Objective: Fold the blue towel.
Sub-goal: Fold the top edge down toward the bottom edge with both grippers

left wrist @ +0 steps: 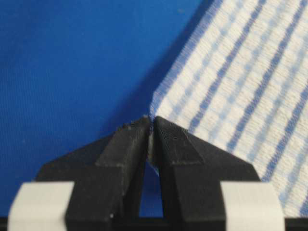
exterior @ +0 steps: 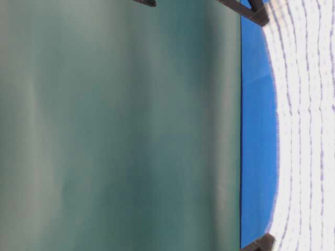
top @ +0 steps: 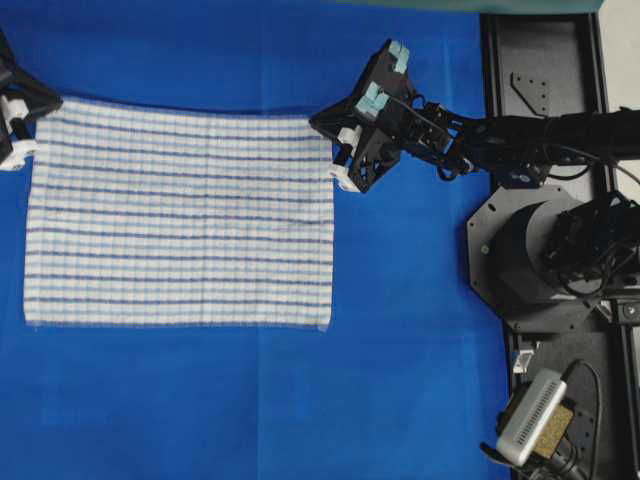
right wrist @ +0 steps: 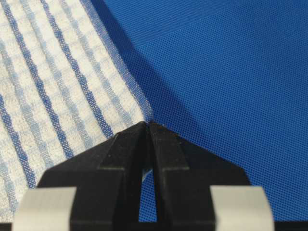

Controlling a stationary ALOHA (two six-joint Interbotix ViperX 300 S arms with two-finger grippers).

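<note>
The blue-striped white towel (top: 180, 212) is lying flat on the surface (no fold made yet); the left gripper (left wrist: 150, 126) and right gripper (right wrist: 146, 129) are each pinching a far corner.

the left gripper (left wrist: 150, 126) has its two black fingers pressed tip to tip, with a corner of the blue-striped white towel (left wrist: 240, 91) pinched between the points. a thin wedge of gap shows lower down between the finger bodies, and white pads sit at the outer base of each finger. in the overhead view only its black tip and a white part show at the left edge (top: 14, 120).

the right gripper (right wrist: 147, 127) is closed the same way, fingertips meeting on the towel's other far corner. its arm reaches in from the right, wrist angled down and leftward, with the gripper (top: 343, 168) at the cloth's edge.
</note>
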